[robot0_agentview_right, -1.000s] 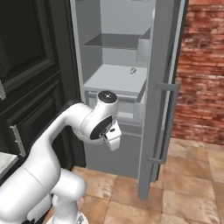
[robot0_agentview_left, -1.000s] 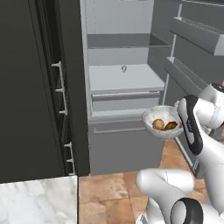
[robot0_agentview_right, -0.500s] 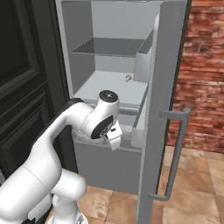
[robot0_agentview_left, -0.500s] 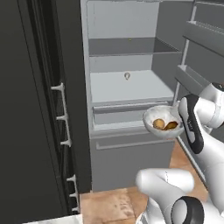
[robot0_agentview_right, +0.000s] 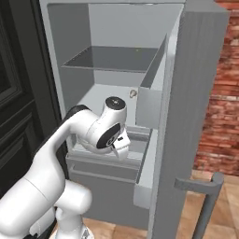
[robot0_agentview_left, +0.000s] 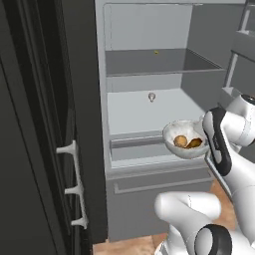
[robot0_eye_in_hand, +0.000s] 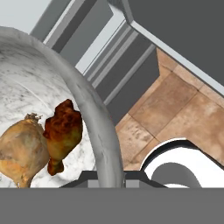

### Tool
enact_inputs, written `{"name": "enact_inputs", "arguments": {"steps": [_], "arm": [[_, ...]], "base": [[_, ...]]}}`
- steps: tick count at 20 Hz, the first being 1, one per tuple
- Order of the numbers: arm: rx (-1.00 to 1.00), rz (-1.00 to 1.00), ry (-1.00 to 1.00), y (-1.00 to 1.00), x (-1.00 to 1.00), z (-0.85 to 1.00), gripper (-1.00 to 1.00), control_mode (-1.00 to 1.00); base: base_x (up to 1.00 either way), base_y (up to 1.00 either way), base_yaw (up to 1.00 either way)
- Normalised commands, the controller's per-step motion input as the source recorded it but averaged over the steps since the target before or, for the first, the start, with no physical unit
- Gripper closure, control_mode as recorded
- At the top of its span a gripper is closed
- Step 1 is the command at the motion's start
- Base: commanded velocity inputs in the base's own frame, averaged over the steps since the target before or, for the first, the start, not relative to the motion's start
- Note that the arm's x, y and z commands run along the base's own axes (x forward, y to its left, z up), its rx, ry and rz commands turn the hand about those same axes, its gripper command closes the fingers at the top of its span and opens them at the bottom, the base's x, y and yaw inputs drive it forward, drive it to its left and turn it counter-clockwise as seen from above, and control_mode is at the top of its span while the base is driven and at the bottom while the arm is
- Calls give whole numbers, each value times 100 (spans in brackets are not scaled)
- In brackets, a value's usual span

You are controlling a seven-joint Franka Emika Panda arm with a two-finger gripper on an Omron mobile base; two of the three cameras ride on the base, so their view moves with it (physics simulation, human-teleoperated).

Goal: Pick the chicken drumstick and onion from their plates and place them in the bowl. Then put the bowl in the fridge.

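2 base views flank the arm, both facing the open fridge (robot0_agentview_left: 149, 114) closely; hand view looks into the bowl (robot0_eye_in_hand: 98, 131).

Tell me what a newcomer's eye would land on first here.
The white bowl, carried in mid-air before the open fridge, with the onion and the chicken drumstick side by side inside. The pincer is shut on the bowl's rim. Behind it stand nearly bare shelves.

white marbled bowl (robot0_eye_in_hand: 94, 118), orange-brown drumstick (robot0_eye_in_hand: 63, 133)
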Motion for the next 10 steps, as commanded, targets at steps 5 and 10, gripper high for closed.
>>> {"name": "enact_inputs", "arguments": {"steps": [5,10], "arm": [[0,0,0,0,0,0,100,100],[0,0,0,0,0,0,100,100]], "base": [[48,17,0],[21,11,0]]}}
